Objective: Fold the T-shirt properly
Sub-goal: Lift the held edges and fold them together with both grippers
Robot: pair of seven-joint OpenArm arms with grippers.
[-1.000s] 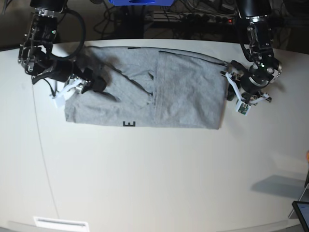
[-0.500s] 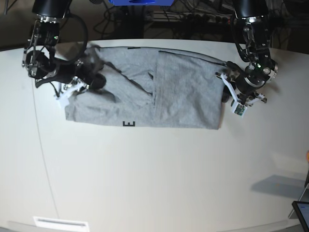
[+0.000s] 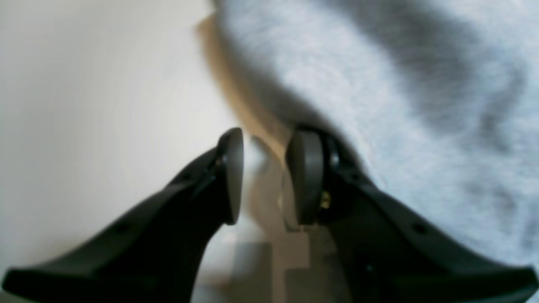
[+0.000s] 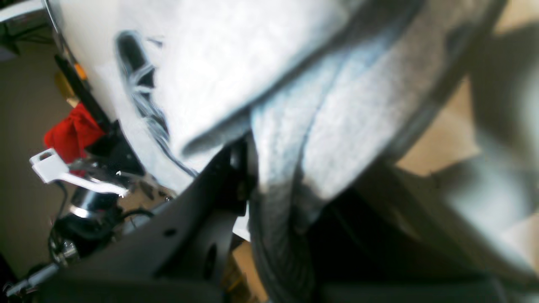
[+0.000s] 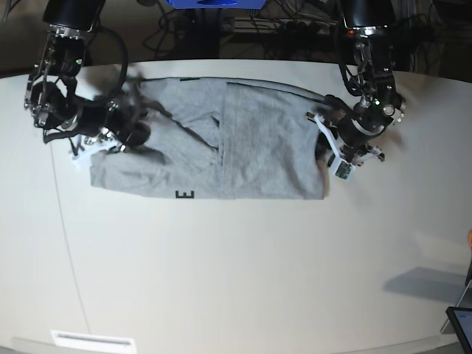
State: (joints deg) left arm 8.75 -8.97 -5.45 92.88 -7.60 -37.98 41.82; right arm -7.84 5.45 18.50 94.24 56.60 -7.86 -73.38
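a pale table [image 5: 243, 280] with dark cables [image 5: 295, 29] behind its far edge.

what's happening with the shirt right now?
Two-arm robot is partway through folding a grey T-shirt on a white table. The shirt lies as a wide, roughly folded band with a black letter showing at its near edge. The right gripper is shut on a bunch of fabric at one end, lifting it off the table. The left gripper sits at the opposite edge with its jaws apart and nothing between them, one finger just under the cloth edge.
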